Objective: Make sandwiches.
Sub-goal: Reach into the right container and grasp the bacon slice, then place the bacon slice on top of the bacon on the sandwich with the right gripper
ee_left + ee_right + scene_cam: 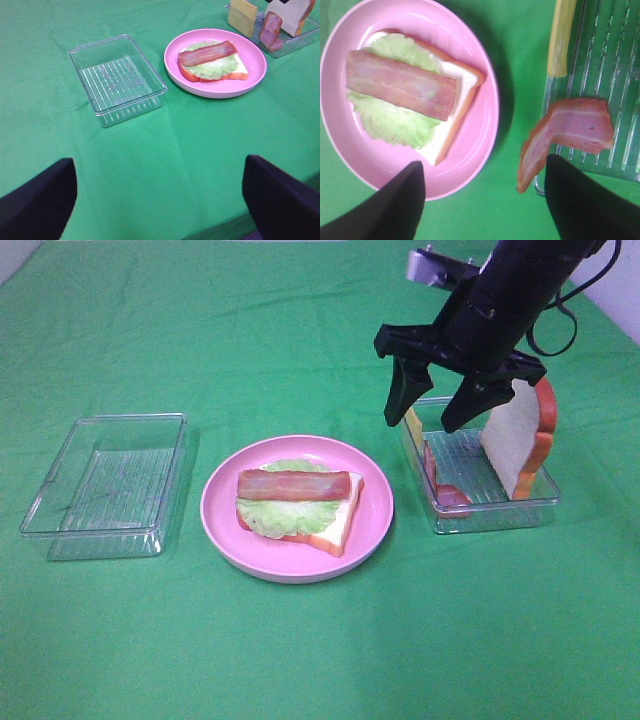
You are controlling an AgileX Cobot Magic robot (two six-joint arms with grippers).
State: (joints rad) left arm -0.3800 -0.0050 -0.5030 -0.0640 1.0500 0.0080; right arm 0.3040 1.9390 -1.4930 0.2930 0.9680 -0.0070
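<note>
Presently found, leftmost, the left jaws spread wide with nothing between, well apart from the work, judged idle. Noted next a clear tray (105, 485) holding nothing. Found mid-tabletop a plate (220, 515) bearing the sandwich (300, 502): bread (345, 520) under lettuce (275, 520) under bacon (295, 484), stacked flat, apparently to take further layers. Noted at right a second tray (475, 480) stocking cheese (413, 425) and a bread slice (515, 445) stood on edge, likely for easy pinching, plus spare bacon (440, 490) lying across its edge. Observed right jaws released, poised above that tray's plate-side edge, seemingly ready for the next pick.
</note>
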